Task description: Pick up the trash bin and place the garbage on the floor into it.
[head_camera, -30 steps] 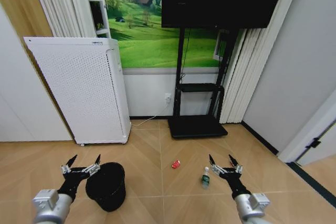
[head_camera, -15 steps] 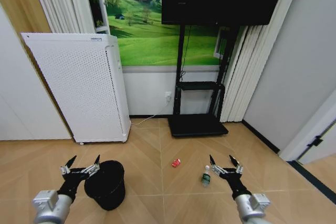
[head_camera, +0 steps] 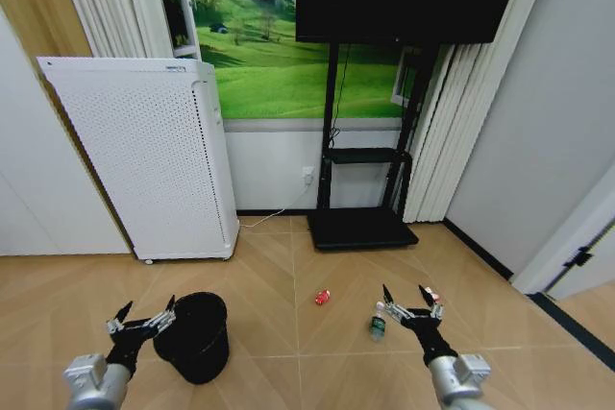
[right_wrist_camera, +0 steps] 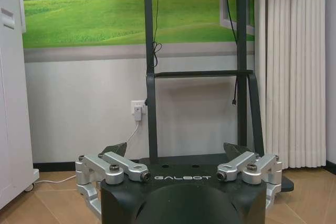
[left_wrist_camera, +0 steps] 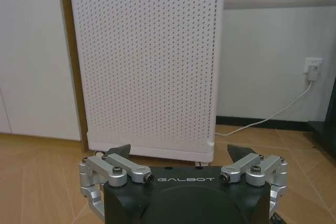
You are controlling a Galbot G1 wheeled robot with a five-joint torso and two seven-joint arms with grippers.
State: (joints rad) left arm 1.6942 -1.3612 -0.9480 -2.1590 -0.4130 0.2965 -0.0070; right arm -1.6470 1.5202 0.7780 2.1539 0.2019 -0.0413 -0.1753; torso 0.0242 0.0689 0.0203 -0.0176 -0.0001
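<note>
Left gripper (head_camera: pixel 140 318) has dipped lower, fingers spread, empty, at 9 o'clock of the trash bin (head_camera: pixel 195 335); right gripper (head_camera: pixel 411 302) open too; bin looks light, stiff, best pinched at rim.

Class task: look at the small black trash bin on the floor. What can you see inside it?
From the head view, the trash bin stands upright on the floor, its mouth showing only dark interior. No litter is visible inside; its bottom is too dark to make out. The left gripper hangs open beside it.
</note>
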